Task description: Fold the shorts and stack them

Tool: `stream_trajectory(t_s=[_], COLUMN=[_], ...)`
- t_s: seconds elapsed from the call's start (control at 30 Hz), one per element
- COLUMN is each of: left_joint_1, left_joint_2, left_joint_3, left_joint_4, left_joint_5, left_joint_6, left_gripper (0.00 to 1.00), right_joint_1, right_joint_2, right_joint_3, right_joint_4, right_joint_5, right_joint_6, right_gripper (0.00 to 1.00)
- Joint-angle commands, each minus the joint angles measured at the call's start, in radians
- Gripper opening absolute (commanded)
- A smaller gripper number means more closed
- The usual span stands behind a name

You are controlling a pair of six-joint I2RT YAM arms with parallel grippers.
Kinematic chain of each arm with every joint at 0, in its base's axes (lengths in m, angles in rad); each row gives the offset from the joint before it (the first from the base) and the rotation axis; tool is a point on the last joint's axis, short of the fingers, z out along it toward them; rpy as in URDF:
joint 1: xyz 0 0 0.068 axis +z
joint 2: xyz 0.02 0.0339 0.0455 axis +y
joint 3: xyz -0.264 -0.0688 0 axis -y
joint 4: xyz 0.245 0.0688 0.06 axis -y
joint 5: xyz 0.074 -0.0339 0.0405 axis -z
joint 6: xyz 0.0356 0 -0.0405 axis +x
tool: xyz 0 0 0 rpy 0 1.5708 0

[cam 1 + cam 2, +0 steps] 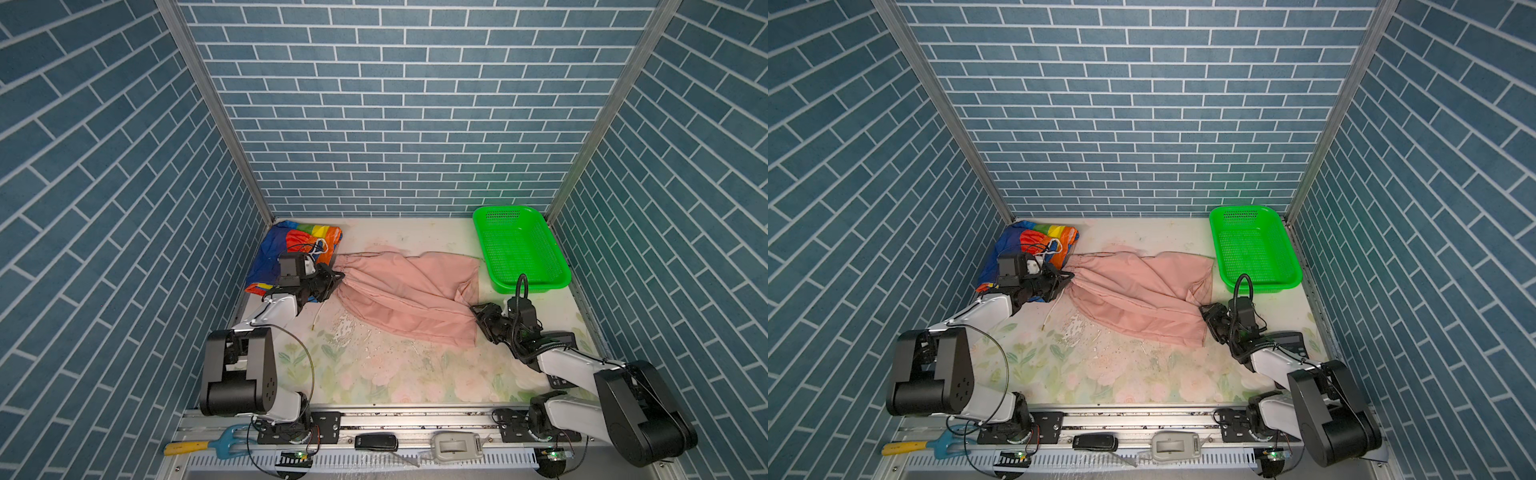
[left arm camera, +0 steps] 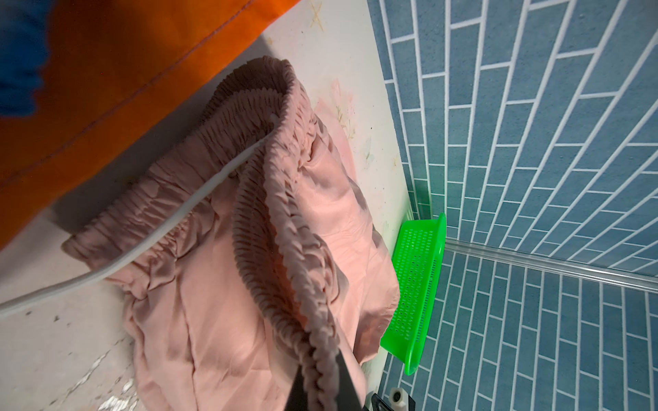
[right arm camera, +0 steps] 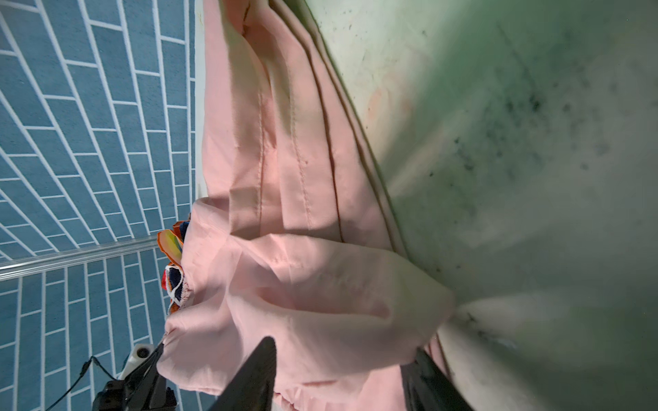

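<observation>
pink shorts (image 1: 407, 291) | left gripper (image 1: 340, 275) clenched on waistband (image 2: 285, 249) | right gripper (image 1: 477, 311) agape (hem (image 3: 338, 331) between jaws)

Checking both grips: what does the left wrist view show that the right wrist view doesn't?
Left wrist only: the left gripper pinching the dusty pink shorts' gathered waistband, their white drawstring, the green plastic mesh basket. Right wrist only: the right gripper straddling the leg end. Both: the pink shorts, shiny rainbow-striped shorts, blue brick walls, the table.

One pink shorts pair (image 1: 407, 291), one rainbow shorts pair (image 1: 291, 241), one green basket (image 1: 532, 286).
</observation>
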Motion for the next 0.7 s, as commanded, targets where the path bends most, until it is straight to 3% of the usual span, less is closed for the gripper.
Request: stream_trajectory(t_s=[0.0, 0.07, 0.13, 0.23, 0.47, 0.67], left_joint_1=[0.011, 0.014, 0.017, 0.03, 0.048, 0.048], left_joint_2=[-0.009, -0.013, -0.01, 0.004, 0.099, 0.212], left_joint_3=[0.02, 0.021, 0.027, 0.053, 0.271, 0.409], left_joint_4=[0.014, 0.021, 0.025, 0.031, 0.003, 0.057], left_joint_5=[0.014, 0.019, 0.025, 0.037, 0.064, 0.083], left_joint_6=[-0.001, -0.006, -0.006, -0.006, -0.006, -0.034], left_gripper=[0.0, 0.0, 0.0, 0.0, 0.0, 0.0], right_joint_1=[-0.004, -0.004, -0.005, -0.006, -0.054, -0.103], right_joint_2=[0.052, 0.083, 0.1, 0.081, 0.009, 0.12], right_joint_3=[-0.011, -0.011, -0.003, 0.053, 0.463, 0.756], right_joint_4=[0.082, 0.119, 0.143, 0.086, -0.385, -0.539], right_joint_5=[-0.01, -0.02, -0.033, -0.047, -0.011, -0.024], right_joint_6=[0.023, 0.025, 0.02, -0.022, -0.35, -0.504], right_gripper=[0.49, 0.36, 0.14, 0.01, 0.0, 0.0])
